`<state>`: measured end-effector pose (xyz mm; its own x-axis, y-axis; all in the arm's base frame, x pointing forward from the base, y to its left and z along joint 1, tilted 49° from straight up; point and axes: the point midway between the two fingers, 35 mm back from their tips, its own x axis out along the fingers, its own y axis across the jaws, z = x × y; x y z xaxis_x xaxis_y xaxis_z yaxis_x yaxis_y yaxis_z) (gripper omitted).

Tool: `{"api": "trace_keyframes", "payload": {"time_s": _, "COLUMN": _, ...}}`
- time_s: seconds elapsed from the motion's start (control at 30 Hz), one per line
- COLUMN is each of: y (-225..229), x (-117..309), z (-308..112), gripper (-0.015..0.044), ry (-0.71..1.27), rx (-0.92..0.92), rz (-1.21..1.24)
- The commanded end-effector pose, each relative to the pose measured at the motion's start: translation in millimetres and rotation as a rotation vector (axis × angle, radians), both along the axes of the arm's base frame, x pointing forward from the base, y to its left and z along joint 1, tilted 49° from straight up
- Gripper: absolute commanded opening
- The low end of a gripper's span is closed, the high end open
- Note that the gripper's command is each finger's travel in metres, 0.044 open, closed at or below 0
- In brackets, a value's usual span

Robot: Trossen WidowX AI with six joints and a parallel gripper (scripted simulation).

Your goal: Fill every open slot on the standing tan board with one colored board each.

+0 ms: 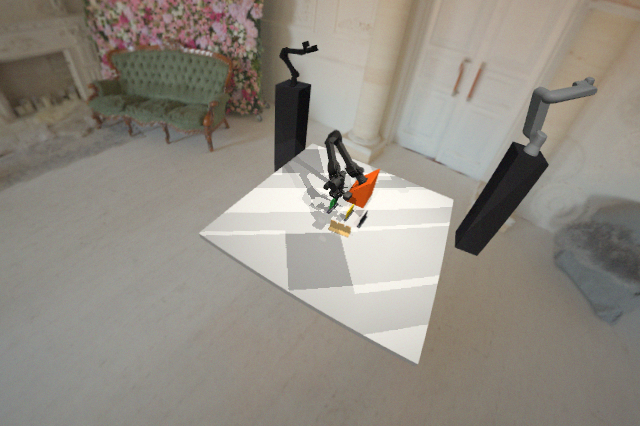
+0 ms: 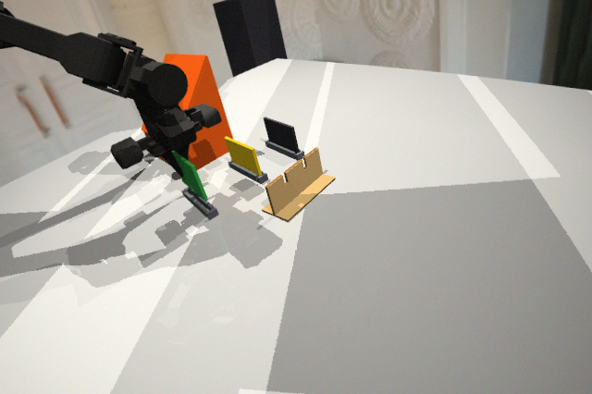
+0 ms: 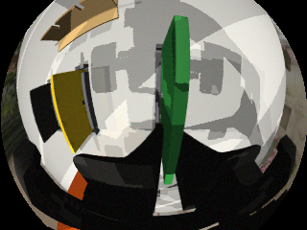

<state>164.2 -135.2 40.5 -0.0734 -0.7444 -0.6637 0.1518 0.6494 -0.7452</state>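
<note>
Green board (image 1: 333, 201) (image 2: 191, 176) (image 3: 175, 81) is clamped upright in the gripper (image 1: 337, 196) (image 2: 184, 174) (image 3: 164, 128). Yellow board (image 1: 349, 212) (image 2: 242, 156) (image 3: 73, 107) stands between it and the black board (image 1: 362, 218) (image 2: 280, 134) (image 3: 44, 112)

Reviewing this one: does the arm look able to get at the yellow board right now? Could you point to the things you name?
Probably not yet: its gripper (image 1: 338, 197) (image 2: 180, 167) (image 3: 164, 128) is shut on the green board (image 2: 191, 177) (image 3: 175, 72). Otherwise, nothing visible blocks the yellow board (image 1: 349, 212) (image 2: 242, 156) (image 3: 72, 105).

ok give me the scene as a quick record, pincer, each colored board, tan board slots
pincer: shut on green board
green board: upright, raised out of its holder
yellow board: standing in its holder
black board: standing in its holder
tan board: standing, two slots, both open
</note>
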Motion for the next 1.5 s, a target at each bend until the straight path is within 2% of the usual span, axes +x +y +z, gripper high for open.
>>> {"api": "trace_keyframes", "payload": {"time_s": 0.0, "y": 6.7, "x": 2.1, "z": 7.8, "gripper": 0.0000, "ry": -0.007, "rx": -0.005, "rz": 0.000}}
{"api": "trace_keyframes", "payload": {"time_s": 0.87, "y": 49.1, "x": 7.6, "z": 44.8, "gripper": 0.0000, "ry": -0.005, "rx": -0.003, "rz": 0.002}}
{"api": "trace_keyframes", "payload": {"time_s": 1.47, "y": 58.2, "x": 45.8, "z": 39.8, "gripper": 0.0000, "ry": 0.029, "rx": -0.002, "rz": 0.030}}
